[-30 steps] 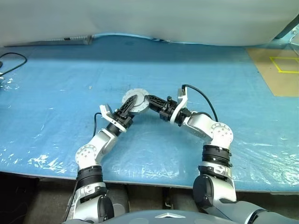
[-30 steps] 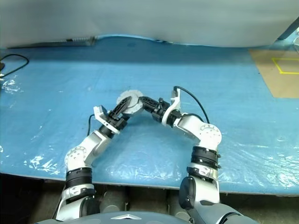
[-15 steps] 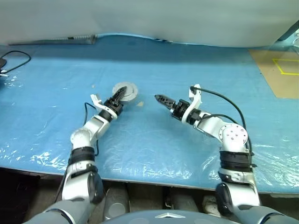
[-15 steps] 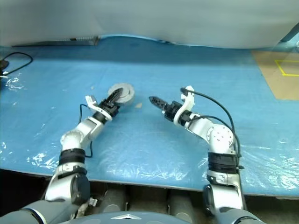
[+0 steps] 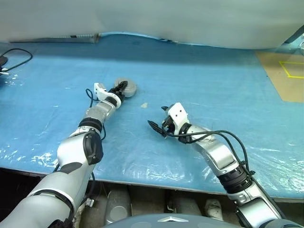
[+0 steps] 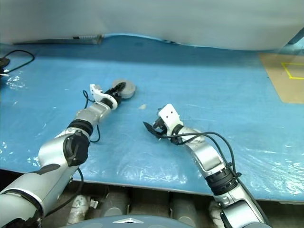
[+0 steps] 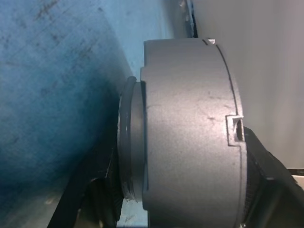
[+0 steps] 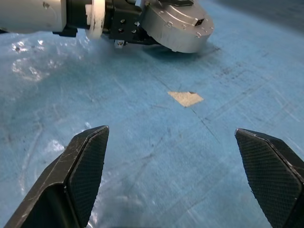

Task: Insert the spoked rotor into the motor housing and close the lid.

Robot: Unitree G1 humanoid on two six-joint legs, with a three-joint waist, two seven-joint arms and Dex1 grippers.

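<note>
Left gripper: black fingers closed on the sides of a round grey metal motor housing, one finger on each side in the left wrist view, where the housing shows edge-on with a narrower ring on one face. The housing rests on or just above the blue plastic-covered table; contact cannot be told. No copper windings or ribbed lid can be made out; the rotor is not separately visible.

Right gripper: black fingers spread wide apart, holding nothing, low over the blue sheet and pointing toward the left arm.

Change vs. one second ago: then both grippers met at the round part near the table's middle, the right gripper's fingers at its rim. Now the right gripper has let go, opened fully and moved down. The left arm has stretched out, carrying the housing further away and to the left. Half a second ago the right gripper was already clear of the part, but pointing level with fingers closer together.

Housing relative to hands: inside the left gripper's grasp; well apart from the right gripper, beyond it and to the left. A small pale scrap lies on the sheet between the housing and the right gripper, nearer the housing.
</note>
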